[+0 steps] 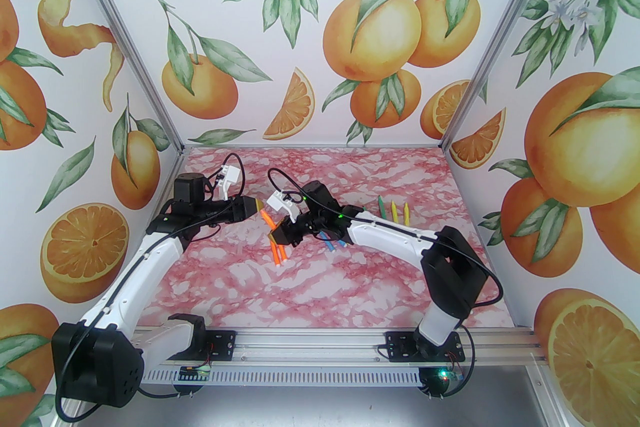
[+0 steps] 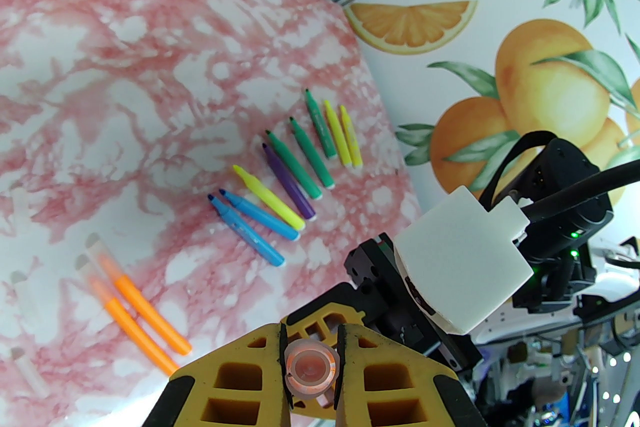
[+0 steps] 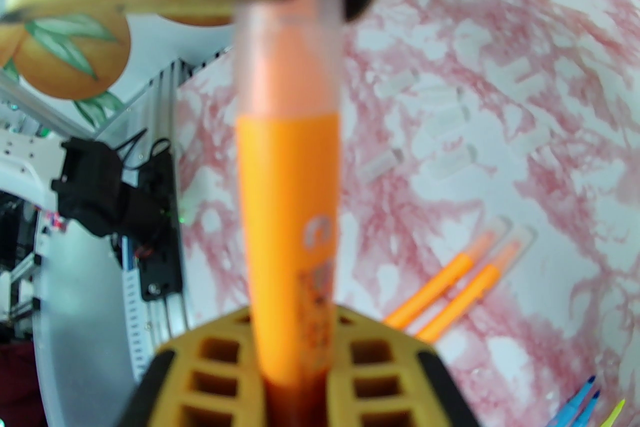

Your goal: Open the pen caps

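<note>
- Because the cap [image 2: 310, 367] is a small, see-through tube of hard plastic, I think it is very light, stiff and a bit slippery. A firm pinch around its round sides looks like the best hold.
- The left gripper [image 2: 311, 345] is clenched on this cap, up in the air over the left middle of the table [image 1: 350, 295].
- The cap sits on the end of an orange pen [image 3: 287, 215]. The pale orange tip shows through the clear wall.
- The right gripper [image 3: 295, 330] squeezes the thick orange body of that pen. This seems a good place to hold, since the body looks stiff.
- I think a straight pull along the pen would pop the cap off. A crooked pull could make it slip.
- Just on the near side of the grippers, two more orange pens [image 2: 135, 310] lie on the table with clear caps on.
- Some loose caps [image 3: 450, 114] lie flat on the table and are hard to spot on the pink pattern.
- Further right, the blue pens [image 2: 255, 225], a purple pen [image 2: 290, 179], yellow pens [image 2: 345, 134] and green pens [image 2: 310, 159] lie in rows with bare tips, so their caps are off.
</note>
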Controlling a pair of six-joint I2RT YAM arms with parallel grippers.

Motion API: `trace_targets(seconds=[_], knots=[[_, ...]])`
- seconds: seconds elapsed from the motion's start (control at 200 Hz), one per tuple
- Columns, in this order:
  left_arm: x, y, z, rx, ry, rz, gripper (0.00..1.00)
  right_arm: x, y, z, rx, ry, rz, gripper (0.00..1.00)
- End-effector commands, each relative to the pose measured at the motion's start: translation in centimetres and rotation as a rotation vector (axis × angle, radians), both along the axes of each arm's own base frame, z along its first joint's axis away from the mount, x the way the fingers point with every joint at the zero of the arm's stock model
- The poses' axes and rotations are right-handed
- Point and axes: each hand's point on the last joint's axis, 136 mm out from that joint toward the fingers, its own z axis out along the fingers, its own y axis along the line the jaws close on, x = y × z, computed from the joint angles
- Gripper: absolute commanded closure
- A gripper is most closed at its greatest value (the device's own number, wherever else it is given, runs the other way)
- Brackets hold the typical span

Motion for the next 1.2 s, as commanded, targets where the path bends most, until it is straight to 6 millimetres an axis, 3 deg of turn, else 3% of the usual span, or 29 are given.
trace_targets(seconds=[0.0,0.265,0.56,0.765,0.891,1.061,1.196], knots=[[1.8,1.2,1.0,0.025,-0.078,0.093,1.00,-1.3,-0.8,-0.7,-0.012,0.023,0.007,1.00],[3.7,2.8,1.9,-0.022,-0.074,0.199,1.00,-3.3,-3.1,-3.5,-0.056,0.033,0.017,1.00],[5.0,3.5,2.7,-0.094,-0.049,0.253,1.00,-4.8,-4.6,-3.7,-0.035,0.001,0.029,1.00],[4.8,3.9,2.9,-0.078,-0.056,0.263,1.00,-5.0,-5.1,-3.7,-0.033,-0.008,0.021,1.00],[3.7,5.6,0.2,0.110,0.002,0.303,1.00,-3.3,-5.9,-3.8,-0.085,-0.035,-0.068,1.00],[2.3,8.0,-3.6,0.323,0.096,0.336,1.00,0.7,-8.6,-6.0,-0.322,-0.092,-0.285,1.00],[1.6,8.6,-6.1,0.401,0.170,0.317,1.00,2.4,-10.5,-8.0,-0.480,-0.094,-0.388,1.00]])
